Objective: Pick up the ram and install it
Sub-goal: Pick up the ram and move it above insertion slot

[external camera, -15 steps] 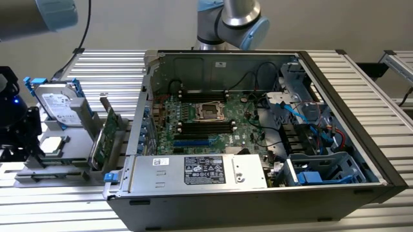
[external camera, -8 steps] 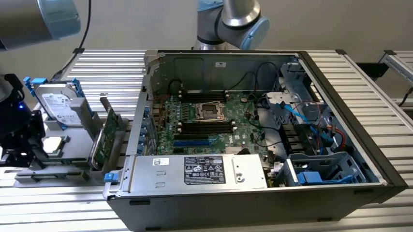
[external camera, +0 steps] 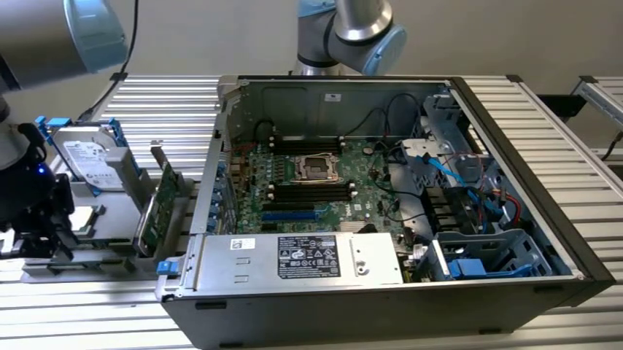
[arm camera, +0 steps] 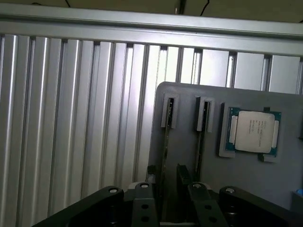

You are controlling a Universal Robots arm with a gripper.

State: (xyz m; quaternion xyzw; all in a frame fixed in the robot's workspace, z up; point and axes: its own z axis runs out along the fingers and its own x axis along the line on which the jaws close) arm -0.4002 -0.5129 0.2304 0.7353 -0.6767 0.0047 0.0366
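Two ram sticks stand on edge in slots of a grey holder plate (arm camera: 189, 94). In the wrist view the ram (arm camera: 165, 142) nearer the plate's edge runs down between my fingers, and a second ram stick (arm camera: 200, 142) stands beside it. My gripper (arm camera: 166, 177) is open, one finger on each side of the first stick with a gap on both sides. In the exterior view the gripper (external camera: 37, 230) hangs over the holder's end at that view's far left. The motherboard (external camera: 375, 175) lies in the open case, with black memory slots (external camera: 311, 191) beside the processor socket (external camera: 317, 166).
A silver processor chip (arm camera: 253, 131) sits on the holder past the second stick. A hard drive (external camera: 87, 157) and a wide green card (external camera: 160, 208) stand on the holder beside the case (external camera: 292, 321). The ribbed aluminium table (arm camera: 71, 118) surrounds everything. Cables and a drive cage fill the case's right side.
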